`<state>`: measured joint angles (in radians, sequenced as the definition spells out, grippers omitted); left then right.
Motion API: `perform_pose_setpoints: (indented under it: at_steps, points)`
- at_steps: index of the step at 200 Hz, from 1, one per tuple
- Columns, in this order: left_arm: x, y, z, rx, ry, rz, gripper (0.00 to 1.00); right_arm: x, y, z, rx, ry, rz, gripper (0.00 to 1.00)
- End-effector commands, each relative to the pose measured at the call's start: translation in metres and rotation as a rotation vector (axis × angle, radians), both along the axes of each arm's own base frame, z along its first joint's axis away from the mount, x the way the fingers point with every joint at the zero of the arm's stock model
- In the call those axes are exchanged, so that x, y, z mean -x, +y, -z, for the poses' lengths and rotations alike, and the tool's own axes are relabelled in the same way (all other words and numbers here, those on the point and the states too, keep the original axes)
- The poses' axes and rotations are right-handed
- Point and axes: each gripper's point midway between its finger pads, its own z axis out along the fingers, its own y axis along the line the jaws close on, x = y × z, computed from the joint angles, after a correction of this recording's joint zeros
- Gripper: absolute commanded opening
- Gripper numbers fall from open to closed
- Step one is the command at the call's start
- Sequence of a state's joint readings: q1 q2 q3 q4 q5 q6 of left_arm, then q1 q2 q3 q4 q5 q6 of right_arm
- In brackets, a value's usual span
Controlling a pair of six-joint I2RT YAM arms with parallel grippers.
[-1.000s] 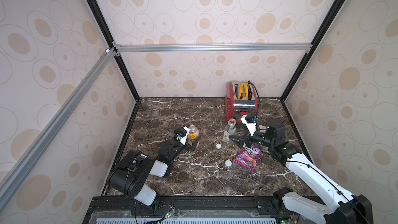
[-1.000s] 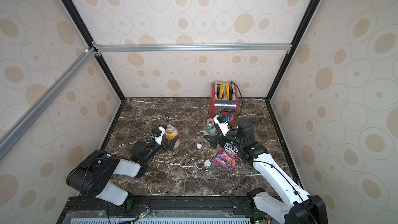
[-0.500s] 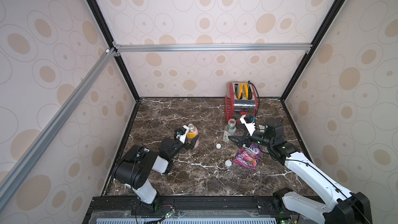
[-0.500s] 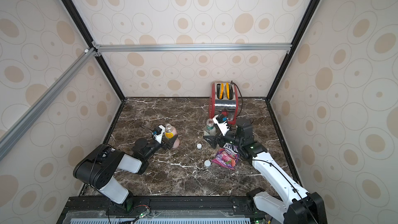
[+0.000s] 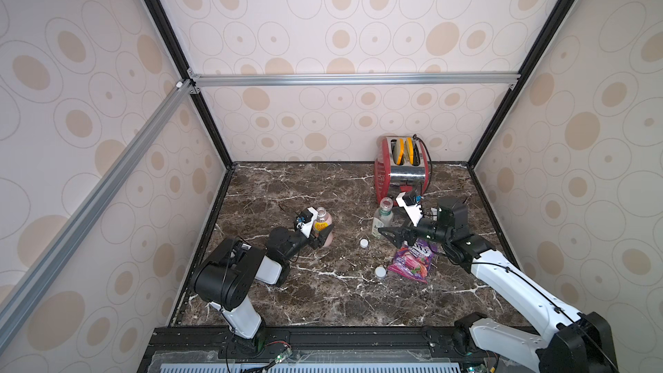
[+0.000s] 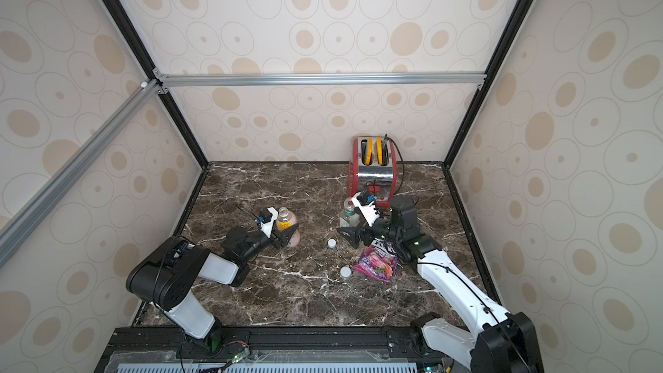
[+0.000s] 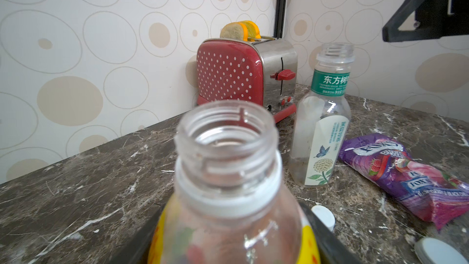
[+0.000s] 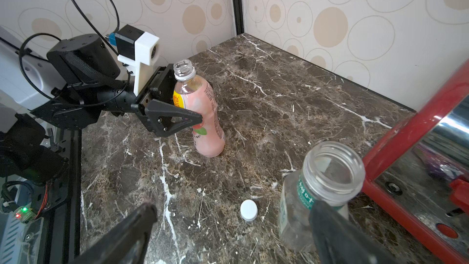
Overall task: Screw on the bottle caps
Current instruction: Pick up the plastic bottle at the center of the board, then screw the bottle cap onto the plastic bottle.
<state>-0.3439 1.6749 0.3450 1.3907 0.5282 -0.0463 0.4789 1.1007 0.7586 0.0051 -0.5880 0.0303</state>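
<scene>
In a top view the wide cap lies nearest, low and right of the middle. It is flat on the counter, just beside the bag. A bit higher in the frame lies the small cap. Both caps are off. I think they are light, hard and smooth, so they could slip. I should pinch one by its round sides, from above, and not too hard.

My right gripper is just right of the small cap. Its jaws are spread wide and hold nothing.

Left of the middle, my left gripper has the pink bottle between its jaws, around the bottle's middle. I cannot tell if it is squeezing or only close. The bottle stands up with its mouth open. It has drink in it, so I think it is a bit heavy and will spill if tipped. Its thin plastic could dent. A hold on the body leaves the top free for a cap.

Higher up, right of the middle, stands the clear bottle, open too. It looks almost empty, so it is likely light and easy to knock over. Farthest is the toaster.
</scene>
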Motion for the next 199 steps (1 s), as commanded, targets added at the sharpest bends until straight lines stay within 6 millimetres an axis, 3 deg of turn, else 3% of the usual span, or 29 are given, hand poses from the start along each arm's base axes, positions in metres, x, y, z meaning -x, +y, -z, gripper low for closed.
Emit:
perform_pose_setpoints:
  at_steps: [1,51,94,145,199]
  points:
    - [0.004,-0.008,-0.017,0.027,-0.043,0.062,0.69,0.0,0.007,-0.006,0.04,-0.025,-0.006,1.0]
    - [0.035,-0.015,-0.014,0.05,0.002,0.138,0.64,0.014,0.027,0.019,0.238,0.008,-0.03,1.0]
    - [0.059,-0.007,0.002,0.039,0.095,0.072,0.65,0.023,0.039,0.052,0.437,0.079,-0.055,0.98]
    - [0.067,-0.003,0.0,0.018,0.12,0.059,0.65,0.013,0.047,0.094,0.71,0.207,-0.067,0.76]
    - [0.068,-0.002,-0.005,0.019,0.103,0.059,0.66,0.0,0.056,0.136,0.94,0.309,-0.067,0.64]
